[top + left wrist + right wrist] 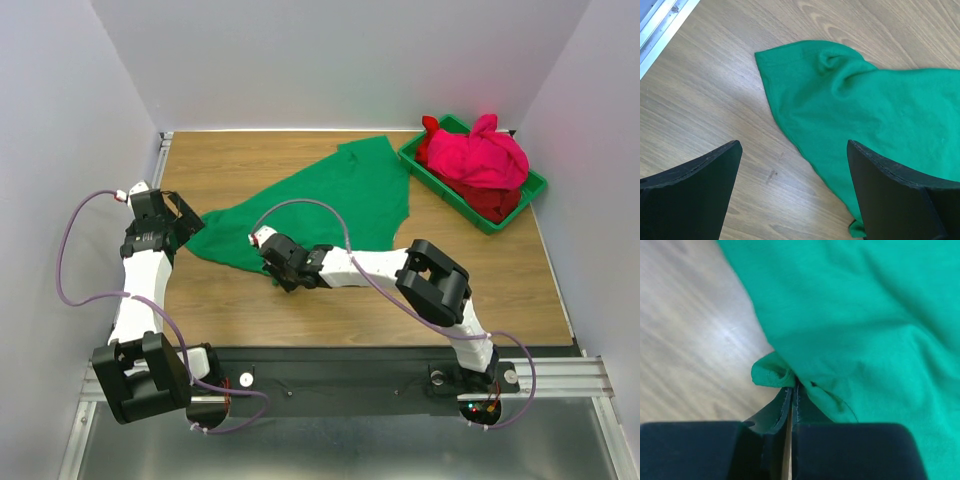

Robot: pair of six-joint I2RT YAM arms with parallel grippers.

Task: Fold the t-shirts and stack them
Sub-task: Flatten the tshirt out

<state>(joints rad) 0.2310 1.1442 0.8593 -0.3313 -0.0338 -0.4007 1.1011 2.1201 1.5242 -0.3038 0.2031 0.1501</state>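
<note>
A kelly green t-shirt lies spread and rumpled across the middle of the wooden table. My right gripper is at its near edge and, in the right wrist view, the gripper is shut on a small fold of the green t-shirt. My left gripper hovers by the shirt's left corner. It stands wide open over bare wood, with the green t-shirt just inside its right finger. A pink t-shirt and a darker red one are heaped in the bin.
The green plastic bin sits at the back right corner of the table. White walls close in the left, back and right sides. A metal rail runs along the table's left edge. A purple cable loops over each arm.
</note>
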